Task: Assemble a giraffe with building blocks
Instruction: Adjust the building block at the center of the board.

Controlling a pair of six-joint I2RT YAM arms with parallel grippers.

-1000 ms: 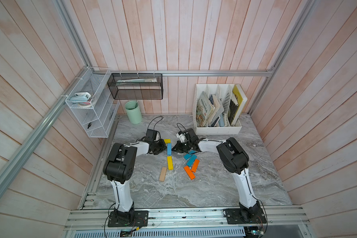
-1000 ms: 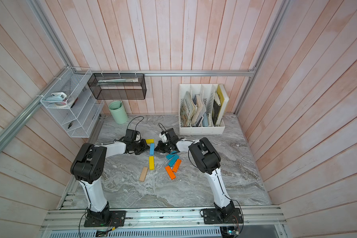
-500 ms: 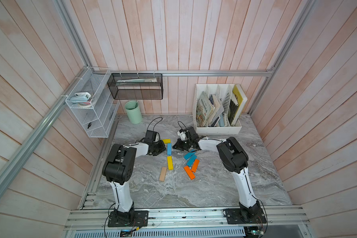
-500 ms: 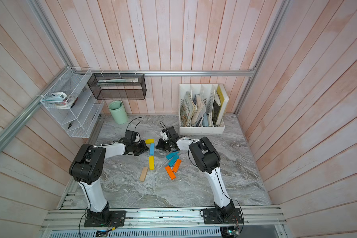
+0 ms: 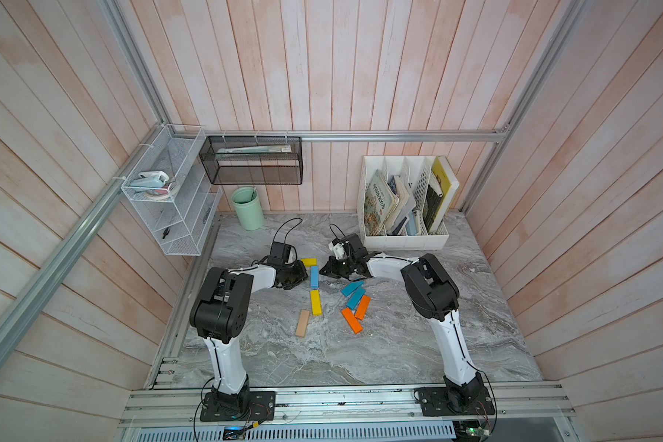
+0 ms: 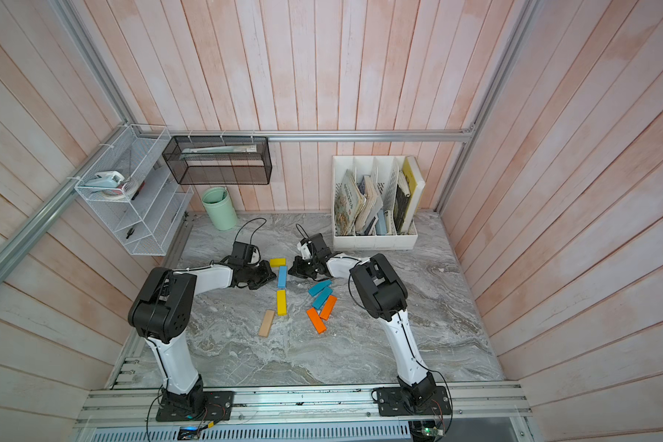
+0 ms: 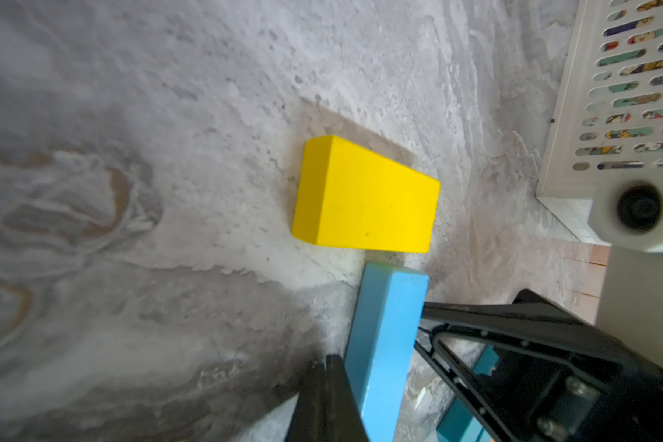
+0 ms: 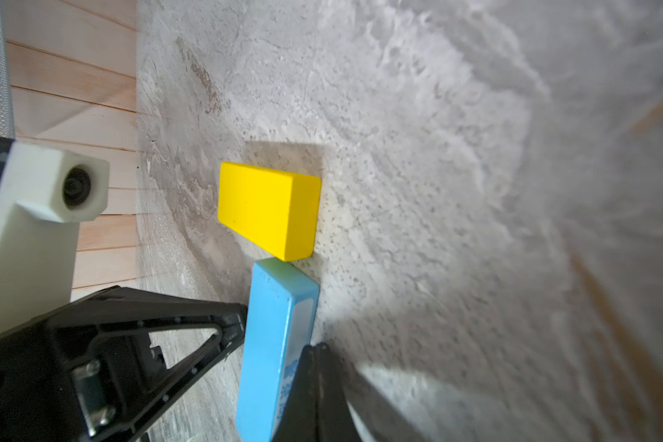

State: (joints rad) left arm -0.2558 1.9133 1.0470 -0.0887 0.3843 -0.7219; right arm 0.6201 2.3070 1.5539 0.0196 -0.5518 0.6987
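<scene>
Only overhead, tan block (image 5: 302,323) near long yellow block (image 5: 315,302)

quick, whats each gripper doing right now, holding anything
left gripper: closed, holding nothing, tip against one side of the light blue rectangular block.
right gripper: closed, holding nothing, tip against that block's opposite side.

Green cup (image 5: 247,210), book rack (image 5: 406,241), mesh basket (image 5: 253,174), wire shelf (image 5: 180,247).
</scene>
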